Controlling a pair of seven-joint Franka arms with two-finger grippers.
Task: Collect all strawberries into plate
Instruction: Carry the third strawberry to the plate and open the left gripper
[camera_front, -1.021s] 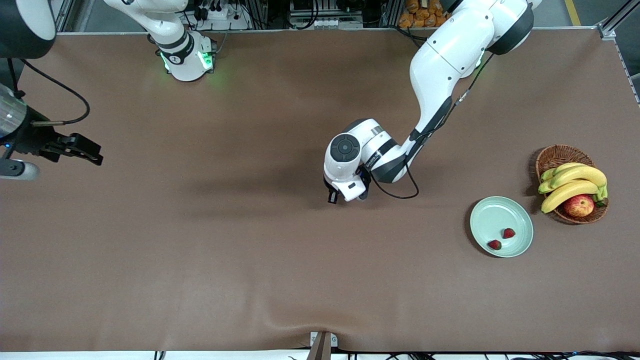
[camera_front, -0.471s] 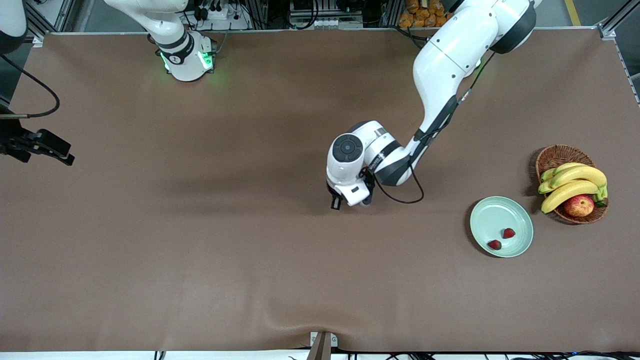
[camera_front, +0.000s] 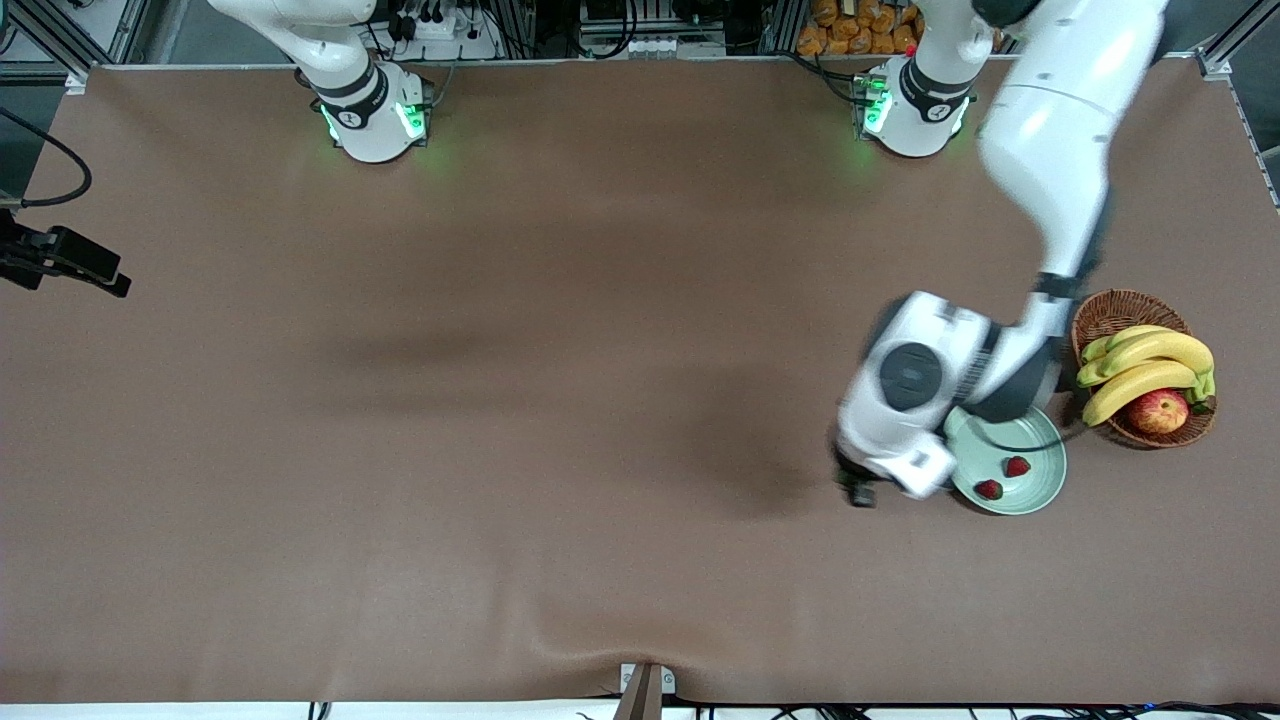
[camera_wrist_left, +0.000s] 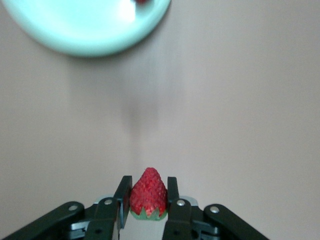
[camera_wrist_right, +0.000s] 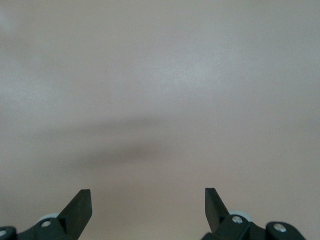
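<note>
The left gripper (camera_wrist_left: 148, 200) was pinching a strawberry (camera_wrist_left: 148, 194) between its fingers (camera_wrist_left: 123, 192), the berry's red tip pointing away from the wrist and its green cap tucked down against the gripper body. In the front view this gripper (camera_front: 862, 490) hung over bare table just beside the plate (camera_front: 1035, 490), on the side toward the right arm's end; the white wrist above it covered the plate's adjoining edge, so the held berry itself could not be seen from there. The left wrist view showed the plate (camera_wrist_left: 75, 30) as a pale mint-green disc a little way ahead of the fingers (blurred).

On the plate lay two more strawberries: one (camera_front: 989, 489) nearer the front camera and one (camera_front: 1017, 466) a little farther from it, close together but apart.

Just beside the plate, toward the left arm's end of the table and a little farther from the front camera, stood a brown wicker basket (camera_front: 1110, 312) holding a bunch of bananas (camera_front: 1150, 365) and a red-yellow apple (camera_front: 1158, 411).

The right gripper (camera_wrist_right: 148, 202) waited with its fingers spread wide and nothing between them, over the brown table (camera_front: 500, 400) at the right arm's end (only a dark piece of it (camera_front: 70, 262) showed at the edge of the front view).
</note>
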